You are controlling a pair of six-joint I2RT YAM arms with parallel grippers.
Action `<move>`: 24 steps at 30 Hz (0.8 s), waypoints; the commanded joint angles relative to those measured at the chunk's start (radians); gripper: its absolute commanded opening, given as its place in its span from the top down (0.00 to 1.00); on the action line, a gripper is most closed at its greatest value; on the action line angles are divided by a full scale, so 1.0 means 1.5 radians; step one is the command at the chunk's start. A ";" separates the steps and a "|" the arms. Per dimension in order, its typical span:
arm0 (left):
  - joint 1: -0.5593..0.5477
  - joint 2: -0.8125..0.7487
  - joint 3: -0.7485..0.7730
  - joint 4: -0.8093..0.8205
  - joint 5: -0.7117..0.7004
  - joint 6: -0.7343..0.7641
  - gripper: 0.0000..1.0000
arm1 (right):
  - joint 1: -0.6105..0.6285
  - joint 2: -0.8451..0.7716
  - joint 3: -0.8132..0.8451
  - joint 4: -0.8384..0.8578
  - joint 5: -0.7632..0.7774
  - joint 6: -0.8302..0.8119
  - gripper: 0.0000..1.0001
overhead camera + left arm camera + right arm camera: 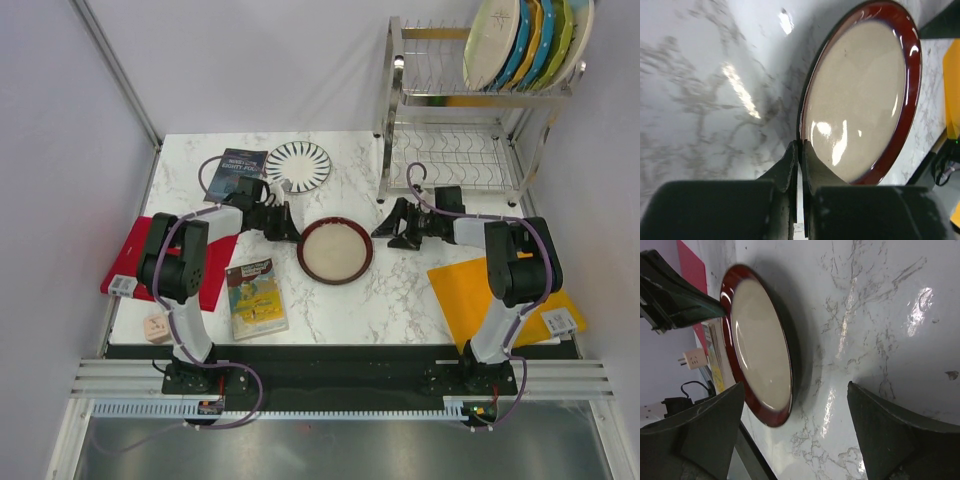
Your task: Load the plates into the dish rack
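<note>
Your left pincer (pixel 800 145) is clenching onto the near rim of the maroon plate (pixel 860 95), its two fingers (pixel 788 165) drawn almost together with only a thin slit between them. The plate is stretching away from those fingertips across the marble table (pixel 700 90).

Your right pincer (pixel 795 386) is hanging released, jaws spread wide, facing the same plate from the opposite side and touching nothing. In its own view the plate is lying just ahead of the left-hand finger (pixel 705 435), with bare table ahead of the other one.

The dish rack (pixel 455 150) is standing beyond your right pincer and to its right, close by it, and it is holding a row of upright plates (pixel 525 40) on its top shelf. The striped plate (pixel 298 165) is lying flat just beyond your left pincer.
</note>
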 commanded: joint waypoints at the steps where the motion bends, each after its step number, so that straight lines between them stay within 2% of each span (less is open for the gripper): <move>1: -0.023 -0.019 -0.043 0.013 0.086 -0.004 0.98 | -0.010 0.043 -0.032 0.052 0.020 0.037 0.09; 4: -0.039 -0.029 -0.068 0.019 0.083 -0.012 0.98 | -0.009 0.070 -0.040 0.076 0.005 0.049 0.10; 9: -0.057 -0.032 -0.075 0.042 0.081 -0.035 0.98 | 0.002 0.106 -0.013 0.008 -0.021 -0.010 0.12; 13: -0.053 -0.030 -0.071 0.071 0.076 -0.061 0.98 | 0.006 0.109 -0.007 -0.058 -0.031 -0.050 0.13; 16: -0.044 -0.032 -0.074 0.121 0.095 -0.094 0.98 | 0.006 0.108 -0.017 -0.071 -0.027 -0.062 0.13; 24: -0.037 -0.018 -0.048 0.174 0.094 -0.136 0.98 | 0.012 0.133 -0.037 -0.108 -0.056 -0.098 0.15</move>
